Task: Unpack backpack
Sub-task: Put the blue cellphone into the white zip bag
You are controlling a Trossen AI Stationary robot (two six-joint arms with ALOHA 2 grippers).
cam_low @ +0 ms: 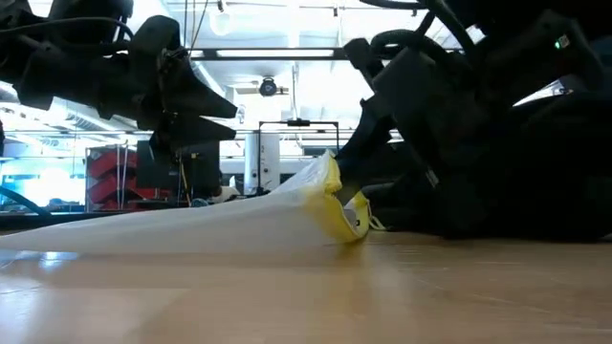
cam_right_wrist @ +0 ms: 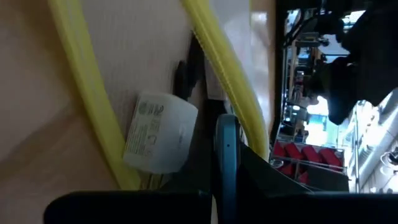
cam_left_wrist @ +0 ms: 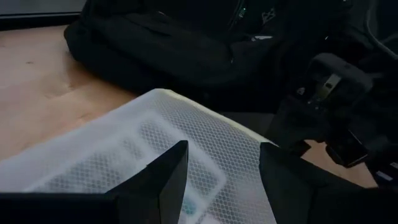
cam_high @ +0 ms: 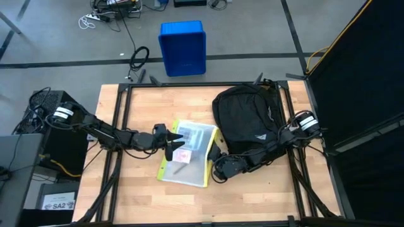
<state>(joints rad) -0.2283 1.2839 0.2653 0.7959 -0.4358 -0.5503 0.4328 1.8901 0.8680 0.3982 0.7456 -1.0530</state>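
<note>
The black backpack (cam_high: 247, 118) lies on the right half of the table. Left of it is a clear mesh pouch with yellow edging (cam_high: 188, 153), and small items show through it. My right gripper (cam_high: 216, 157) is shut inside the pouch's open mouth, on the side nearest the backpack. My left gripper (cam_high: 174, 145) hovers open over the pouch's left part. In the left wrist view its two fingers (cam_left_wrist: 168, 180) stand apart above the white mesh (cam_left_wrist: 186, 137) with nothing between them. My right gripper reaches into the pouch's open yellow-edged side (cam_low: 337, 189) nearest the backpack with its shut fingers, coming slantwise down from the table's right. That side is raised off the table. The pouch slopes down from there, and its left part (cam_low: 115, 229) rests on the wood.
A blue plastic bin (cam_high: 183, 47) stands on the floor beyond the table's far edge, with cables near it. A black curtain (cam_high: 360, 75) closes off the right side. Bare wood (cam_high: 252, 195) lies along the table's near edge.
</note>
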